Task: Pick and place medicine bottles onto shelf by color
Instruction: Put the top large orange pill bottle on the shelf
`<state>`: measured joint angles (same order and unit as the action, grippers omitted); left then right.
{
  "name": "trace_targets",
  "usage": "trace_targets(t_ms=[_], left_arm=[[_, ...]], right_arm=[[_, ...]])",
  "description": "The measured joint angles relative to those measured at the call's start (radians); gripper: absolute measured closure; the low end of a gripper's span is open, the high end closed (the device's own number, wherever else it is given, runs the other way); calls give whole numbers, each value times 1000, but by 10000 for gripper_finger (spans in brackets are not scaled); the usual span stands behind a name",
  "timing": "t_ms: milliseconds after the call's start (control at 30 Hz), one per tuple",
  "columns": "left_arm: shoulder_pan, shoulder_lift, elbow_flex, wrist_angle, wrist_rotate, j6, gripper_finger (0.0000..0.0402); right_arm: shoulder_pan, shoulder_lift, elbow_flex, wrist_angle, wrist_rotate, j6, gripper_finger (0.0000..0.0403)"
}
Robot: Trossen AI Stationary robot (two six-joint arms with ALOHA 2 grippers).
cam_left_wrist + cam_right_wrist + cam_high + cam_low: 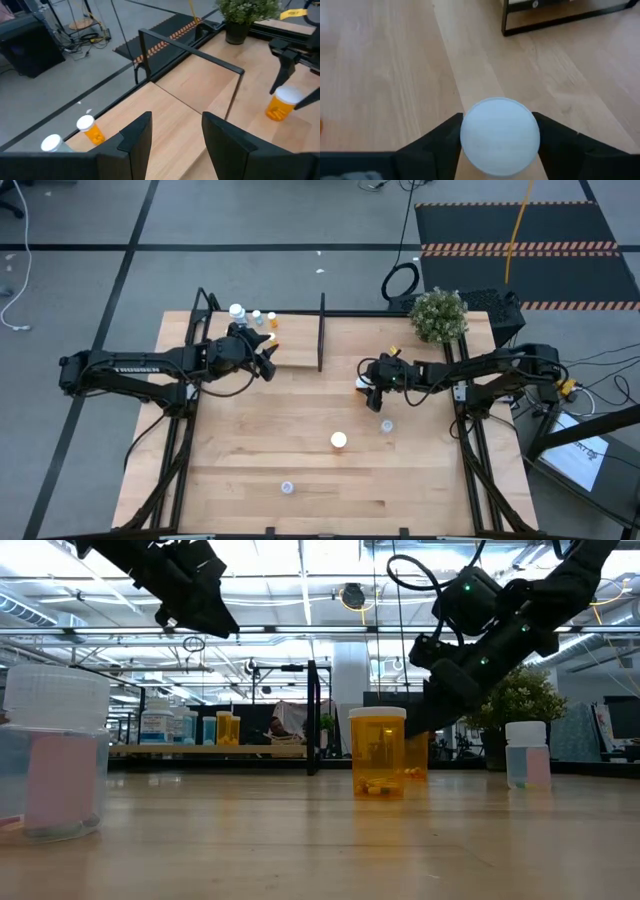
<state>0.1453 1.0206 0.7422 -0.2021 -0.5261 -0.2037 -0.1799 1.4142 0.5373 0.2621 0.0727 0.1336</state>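
Medicine bottle [500, 136], white-capped, sits between the right gripper [372, 385] fingers for lifting toward the shelf [300, 350], where the left gripper [268, 355] hovers spread, empty.

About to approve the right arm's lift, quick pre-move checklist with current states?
1. Right pincer centred on the white-capped bottle: ok, the cap sits squarely between the two fingers in the right wrist view.
2. Grip fully closed on that bottle: cannot tell, the fingers flank the cap but contact is not clear.
3. Bottle upright: ok, its cap faces straight up at the wrist camera.
4. Left pincer empty: ok, nothing between its open fingers.
5. Left arm out of the way: ok, it hovers over the shelf left of the divider.
6. Other bottles clear of the lift: ok, the orange bottle stands apart on the table.
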Motion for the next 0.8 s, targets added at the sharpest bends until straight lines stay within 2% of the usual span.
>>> trace_targets(t_ms=[133, 267, 533, 667, 800], left_arm=[[-2, 0, 0, 9, 2, 0, 227], [-23, 17, 0, 59, 10, 34, 227], [-59, 149, 2, 273, 131, 99, 223], [-67, 245, 60, 283, 195, 139, 189], [-98, 366, 154, 281, 183, 182, 130]], right_arm=[[0, -31, 0, -11, 0, -12, 197], [0, -77, 0, -13, 1, -13, 186], [2, -202, 0, -2, 2, 26, 188], [16, -268, 0, 7, 4, 38, 189], [25, -319, 1, 24, 4, 73, 187]])
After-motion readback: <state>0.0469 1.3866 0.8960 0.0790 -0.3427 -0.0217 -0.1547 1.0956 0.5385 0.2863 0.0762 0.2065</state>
